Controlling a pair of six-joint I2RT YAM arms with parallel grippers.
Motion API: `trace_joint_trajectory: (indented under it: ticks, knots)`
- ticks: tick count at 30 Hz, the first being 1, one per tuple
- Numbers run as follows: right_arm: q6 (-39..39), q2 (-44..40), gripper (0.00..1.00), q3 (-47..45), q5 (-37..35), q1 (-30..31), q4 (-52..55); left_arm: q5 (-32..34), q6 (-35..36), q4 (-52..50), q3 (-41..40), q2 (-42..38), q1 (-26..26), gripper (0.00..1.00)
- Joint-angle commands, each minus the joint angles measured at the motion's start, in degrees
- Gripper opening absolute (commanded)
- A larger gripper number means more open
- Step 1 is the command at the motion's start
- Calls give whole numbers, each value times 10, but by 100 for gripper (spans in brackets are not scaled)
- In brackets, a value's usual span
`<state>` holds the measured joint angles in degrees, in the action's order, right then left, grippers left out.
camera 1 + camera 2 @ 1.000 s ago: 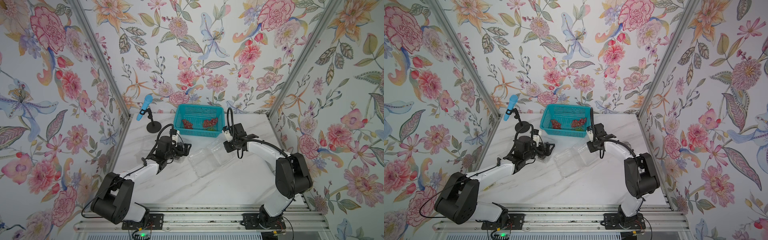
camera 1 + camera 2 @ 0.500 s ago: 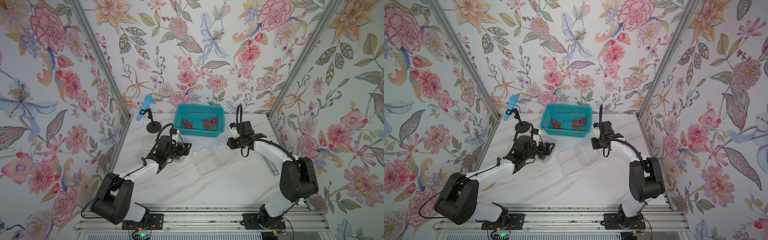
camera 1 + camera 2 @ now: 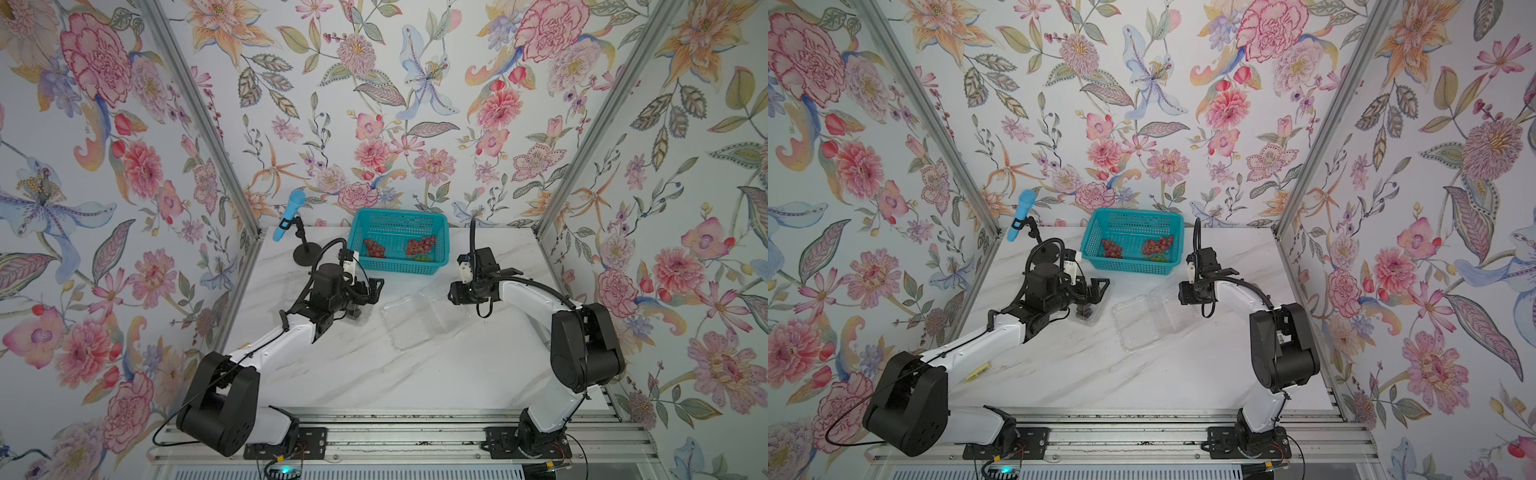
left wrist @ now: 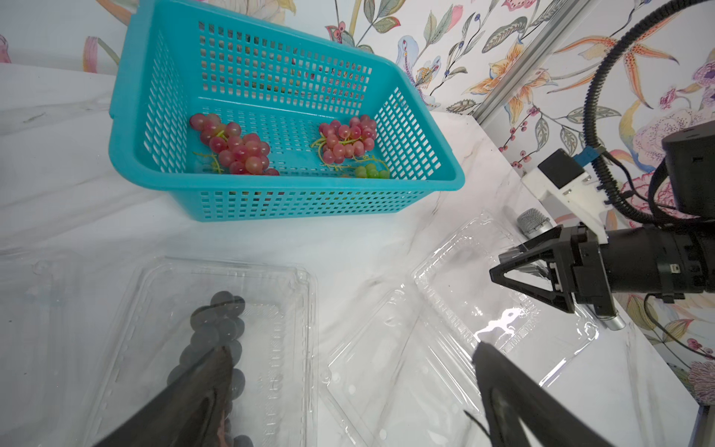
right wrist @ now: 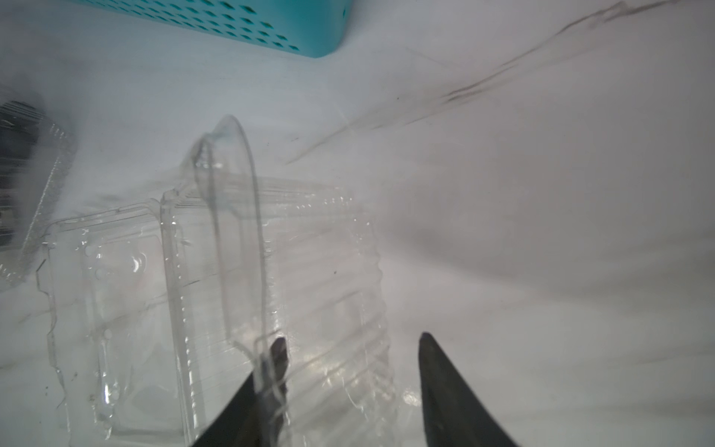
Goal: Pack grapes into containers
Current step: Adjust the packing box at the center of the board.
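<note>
Floral wallpaper walls [image 3: 374,104] on three sides; white marble tabletop [image 3: 353,365]; aluminium corner posts [image 3: 199,124].

Basket [image 3: 399,268], upper centre: teal, grid-perforated. Red-pink grapes [image 4: 238,149]; green grapes [image 4: 372,172]; purple-black grapes [image 4: 218,325], lower left. Containers [image 3: 409,324]: clear. Table [image 3: 374,374]: white marble, grey veins. Walls [image 3: 374,104]: pale, pink-orange-blue floral print.
</note>
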<state>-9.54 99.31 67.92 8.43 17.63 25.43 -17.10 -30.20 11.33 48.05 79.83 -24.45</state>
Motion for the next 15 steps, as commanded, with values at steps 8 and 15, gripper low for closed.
trace_joint_trajectory:
  ticks: [8,15]
  knots:
    - [-9,-13,86,120,-47,17,61,20,-11,-55,90,30,-5,100]
    - [-30,48,100,209,-75,21,60,14,-16,-82,155,74,-4,100]
